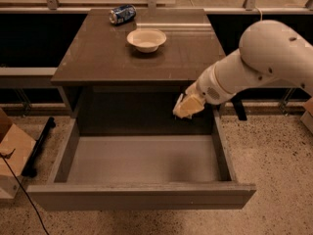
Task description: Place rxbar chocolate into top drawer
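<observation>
The top drawer [142, 196] is pulled wide open below the brown-grey cabinet, its pale grey floor bare. My gripper [184, 107] hangs over the drawer's back right part, just in front of the cabinet's edge and above the drawer floor. Its cream fingers [190, 105] are closed together, with a thin dark edge of the rxbar chocolate [177, 103] showing between them. The rest of the bar is hidden by the fingers. No bar lies on the cabinet top or in the drawer.
A white bowl [146, 39] and a blue soda can [122, 14] lying on its side are on the cabinet top [107, 62]. A cardboard box [12, 151] and a black bar [39, 146] are on the floor to the left.
</observation>
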Available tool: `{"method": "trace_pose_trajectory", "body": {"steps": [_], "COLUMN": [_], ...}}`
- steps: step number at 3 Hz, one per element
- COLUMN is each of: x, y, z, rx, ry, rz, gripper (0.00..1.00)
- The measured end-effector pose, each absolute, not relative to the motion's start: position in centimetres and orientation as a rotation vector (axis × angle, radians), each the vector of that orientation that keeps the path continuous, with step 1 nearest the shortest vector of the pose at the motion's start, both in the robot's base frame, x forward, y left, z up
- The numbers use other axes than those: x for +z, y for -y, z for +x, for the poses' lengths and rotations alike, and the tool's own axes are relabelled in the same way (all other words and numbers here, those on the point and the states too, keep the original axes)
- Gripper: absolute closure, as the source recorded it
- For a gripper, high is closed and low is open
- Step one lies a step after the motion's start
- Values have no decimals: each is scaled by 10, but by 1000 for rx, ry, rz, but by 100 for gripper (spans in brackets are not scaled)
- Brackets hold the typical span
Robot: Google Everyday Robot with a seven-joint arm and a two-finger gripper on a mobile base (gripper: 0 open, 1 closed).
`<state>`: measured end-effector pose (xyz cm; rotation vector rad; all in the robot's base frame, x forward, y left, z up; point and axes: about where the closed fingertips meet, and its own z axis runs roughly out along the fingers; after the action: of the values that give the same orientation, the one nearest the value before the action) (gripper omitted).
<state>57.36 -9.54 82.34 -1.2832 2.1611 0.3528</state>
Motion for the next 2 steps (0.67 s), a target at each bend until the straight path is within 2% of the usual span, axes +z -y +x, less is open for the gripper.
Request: {"method": "trace_pose_trajectory", "body": {"steps": [2], "x": [726], "y": [119], "z": [521], "rx": [456], "ry": [-2315], "rz": [-1153], "gripper": [100]}}
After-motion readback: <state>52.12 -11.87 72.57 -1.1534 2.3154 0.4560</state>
